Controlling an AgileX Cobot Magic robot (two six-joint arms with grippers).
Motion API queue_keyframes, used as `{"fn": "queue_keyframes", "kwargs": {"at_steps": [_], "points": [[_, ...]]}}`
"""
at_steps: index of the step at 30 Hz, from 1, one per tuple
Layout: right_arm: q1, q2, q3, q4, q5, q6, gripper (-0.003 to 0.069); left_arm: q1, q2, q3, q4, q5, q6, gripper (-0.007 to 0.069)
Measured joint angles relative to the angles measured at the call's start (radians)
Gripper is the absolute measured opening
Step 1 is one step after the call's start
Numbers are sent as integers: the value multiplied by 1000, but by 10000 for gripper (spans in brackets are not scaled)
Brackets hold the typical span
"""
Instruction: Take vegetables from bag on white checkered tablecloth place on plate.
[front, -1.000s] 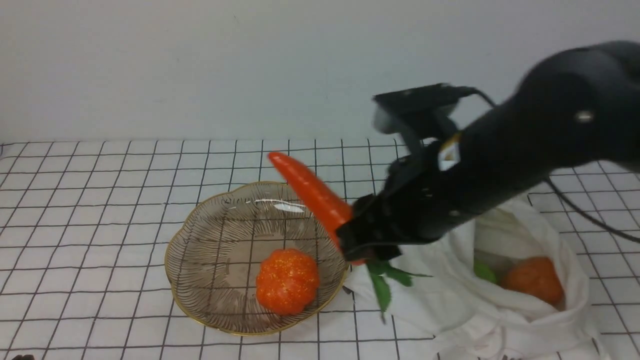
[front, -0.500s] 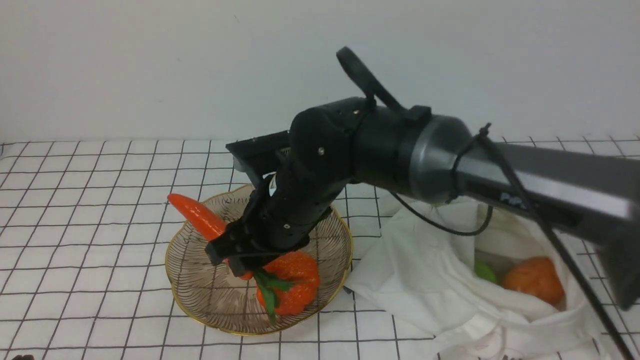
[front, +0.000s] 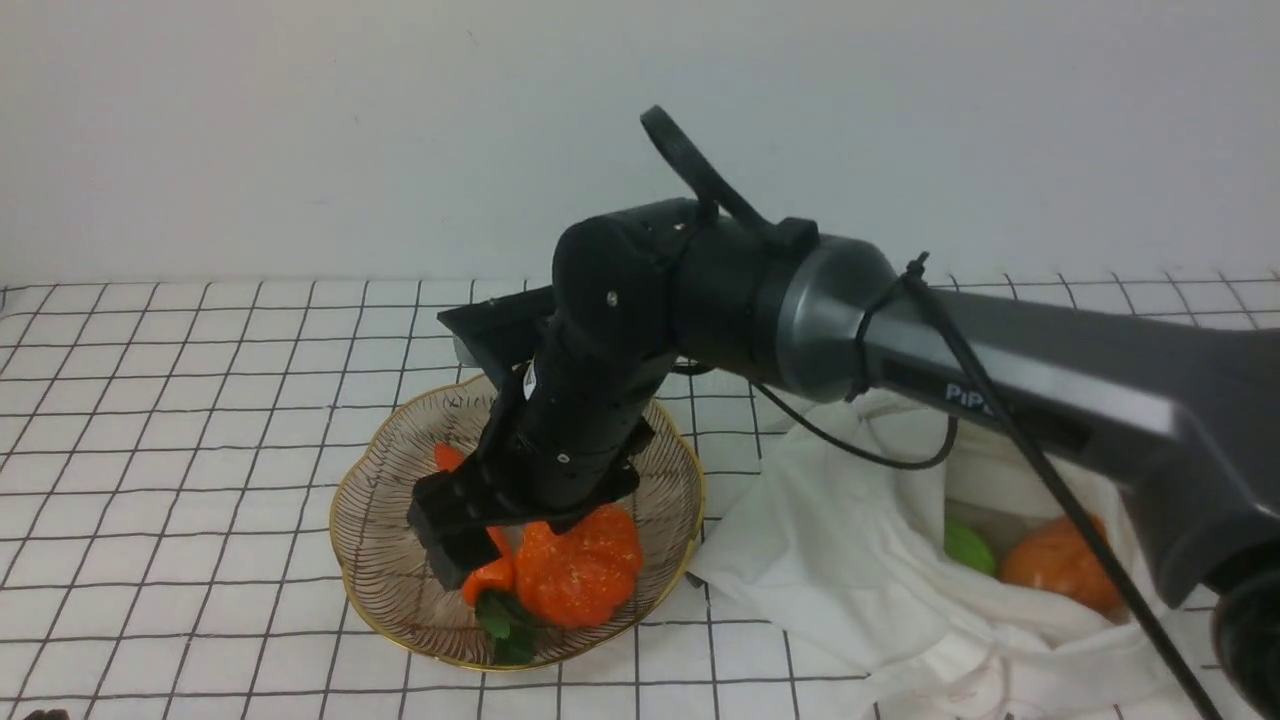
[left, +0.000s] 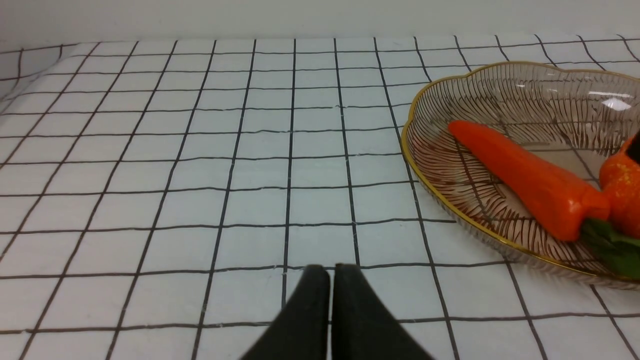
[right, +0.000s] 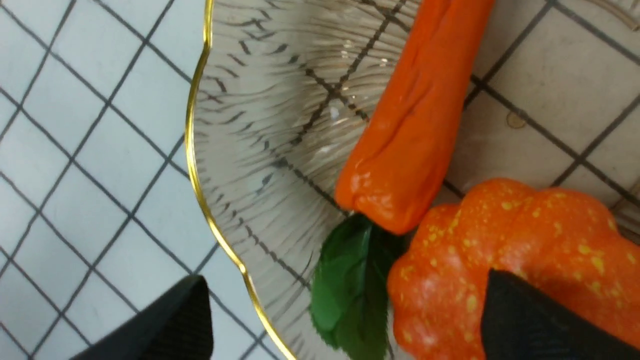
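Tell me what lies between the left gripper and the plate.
Only bare checkered tablecloth lies between the left gripper and the plate, as the left wrist view shows.

A ribbed orange pumpkin (front: 580, 565) sits low and squat, its skin glittery and flecked all over with small yellow-gold specks, its rounded lobes parted by shallow grooves. Well behind the pumpkin rises a plain white wall (front: 300, 130), evenly lit. Far to the pumpkin's left and nearer the camera, a small dark shape (front: 40, 714) pokes in at the picture's edge, too little of it showing to tell what it is.
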Motion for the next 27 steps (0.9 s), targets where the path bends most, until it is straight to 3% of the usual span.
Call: {"fn": "queue_keyframes", "kwargs": {"at_steps": [2,4,5,6,7,8,10,11,17,21,27], "points": [[0,-25,-30,-39,64,-4,614,0,0,0,0,0,0,-8],[1,-87,-51,-74,118,-6,506,0,0,0,0,0,0,-8],[1,-134,-56,-89,135,-8,415,0,0,0,0,0,0,-8],[1,-142,-56,-89,135,-8,401,0,0,0,0,0,0,-8],[1,-204,-60,-108,146,-7,298,0,0,0,0,0,0,-8],[1,-222,-61,-111,147,-7,283,0,0,0,0,0,0,-8],[1,-361,-66,-160,154,32,76,0,0,0,0,0,0,-8],[1,-407,-66,-183,158,52,38,0,0,0,0,0,0,-8],[1,-621,-15,-280,164,134,-12,0,0,0,0,0,0,-8],[1,-830,158,-375,92,195,-13,0,0,0,0,0,0,-8],[1,-1206,597,-517,-275,345,-13,0,0,0,0,0,0,-8]]}}
